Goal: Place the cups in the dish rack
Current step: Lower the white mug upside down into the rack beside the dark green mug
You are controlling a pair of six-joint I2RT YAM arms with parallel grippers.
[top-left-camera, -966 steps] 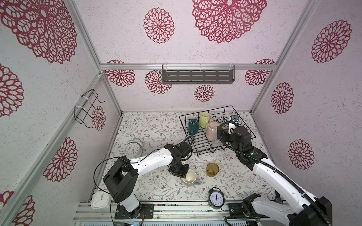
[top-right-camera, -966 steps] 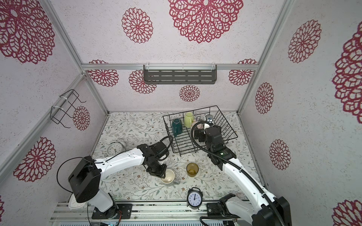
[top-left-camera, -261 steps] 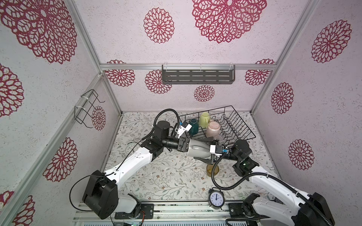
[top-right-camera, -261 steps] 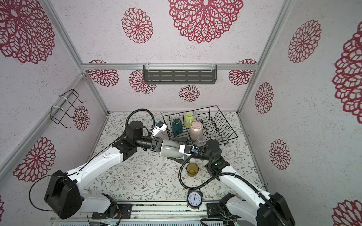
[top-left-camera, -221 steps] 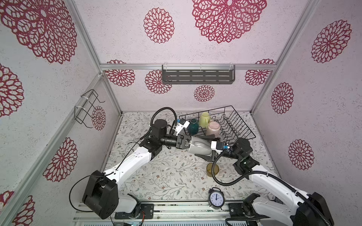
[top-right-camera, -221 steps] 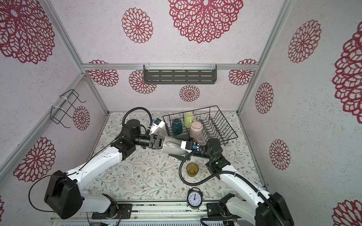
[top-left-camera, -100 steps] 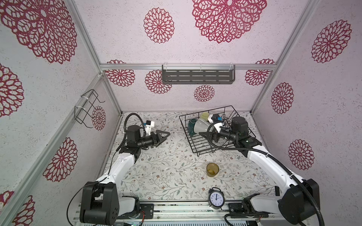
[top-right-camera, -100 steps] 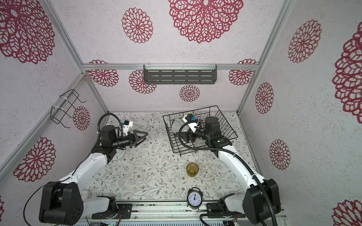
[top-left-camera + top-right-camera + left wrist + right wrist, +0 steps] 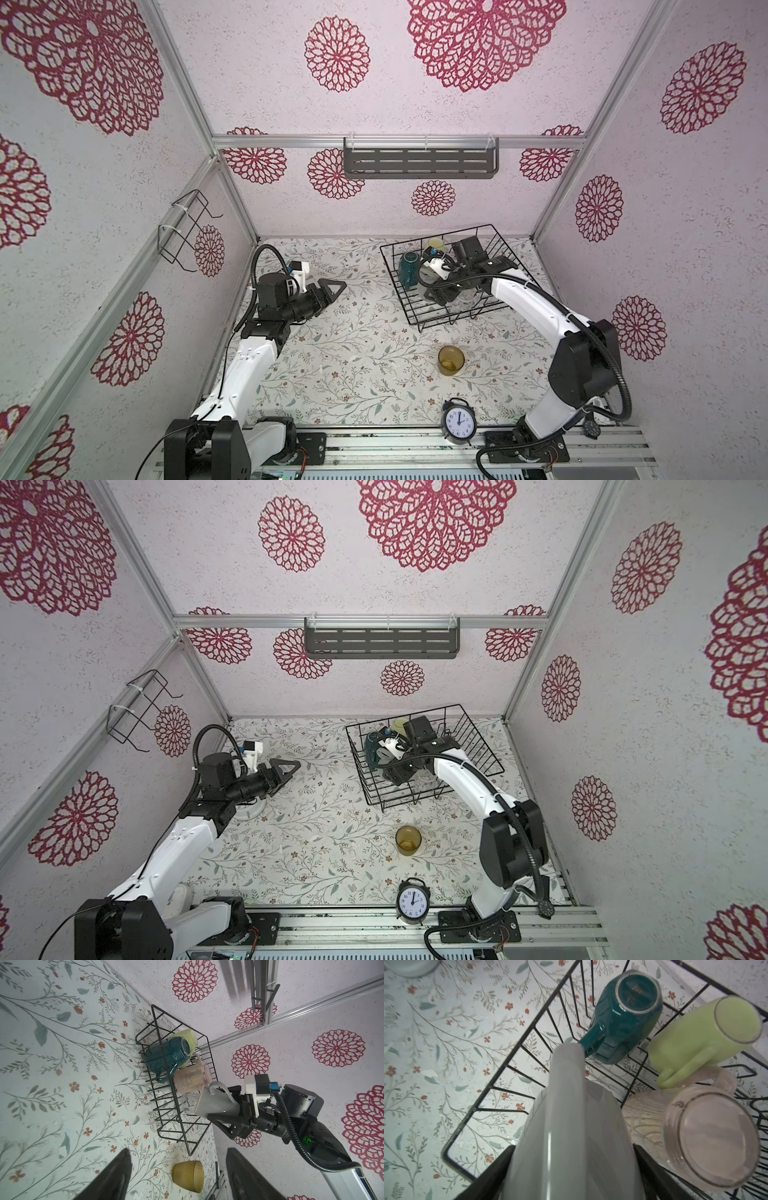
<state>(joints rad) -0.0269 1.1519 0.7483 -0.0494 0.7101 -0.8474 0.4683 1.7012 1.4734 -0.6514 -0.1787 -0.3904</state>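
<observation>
My right gripper (image 9: 573, 1167) is shut on the grey mug (image 9: 571, 1126), holding it bottom-up over the dish rack (image 9: 509, 249) near its front left part. From the left wrist view the grey mug (image 9: 216, 1103) hangs in the right gripper (image 9: 219, 1103) above the wires. The teal mug (image 9: 627, 1012), yellow-green mug (image 9: 704, 1028) and pink mug (image 9: 706, 1136) stand upside down in the rack, with a clear glass (image 9: 187, 1101) beside them. The amber glass (image 9: 451, 360) stands on the table in front of the rack. My left gripper (image 9: 332, 286) hovers open and empty at the left.
A black alarm clock (image 9: 458, 419) stands at the table's front edge. A grey slotted shelf (image 9: 419, 162) hangs on the back wall and a wire holder (image 9: 183, 232) on the left wall. A pale round object (image 9: 249, 808) lies under the left arm.
A second ago both grippers held the grey mug mid-table. The left gripper let go and drew back left. The right one carried the mug to the rack and tipped it downward.
</observation>
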